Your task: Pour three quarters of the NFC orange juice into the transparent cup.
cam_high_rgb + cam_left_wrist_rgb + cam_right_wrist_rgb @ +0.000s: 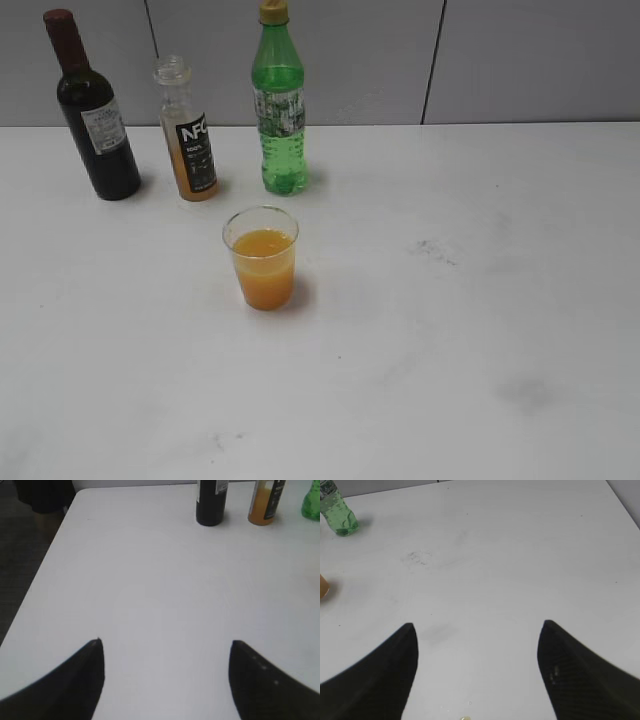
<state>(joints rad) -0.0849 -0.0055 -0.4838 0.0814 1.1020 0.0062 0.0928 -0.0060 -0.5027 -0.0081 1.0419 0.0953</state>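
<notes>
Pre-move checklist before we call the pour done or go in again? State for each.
1. NFC orange juice bottle upright on the table, uncapped: ok.
2. Transparent cup upright, holding juice, below the rim: ok.
3. Three quarters poured: cannot tell; the label hides the bottle's level.
4. Left claw open, empty, away from the bottles: ok.
5. Right claw open, empty: ok.
6. Small drops on the table near the right claw: not ok.

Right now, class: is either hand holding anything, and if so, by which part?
Nothing is held. The left hand and right hand are both open over bare table; the juice bottle and cup stand free.
</notes>
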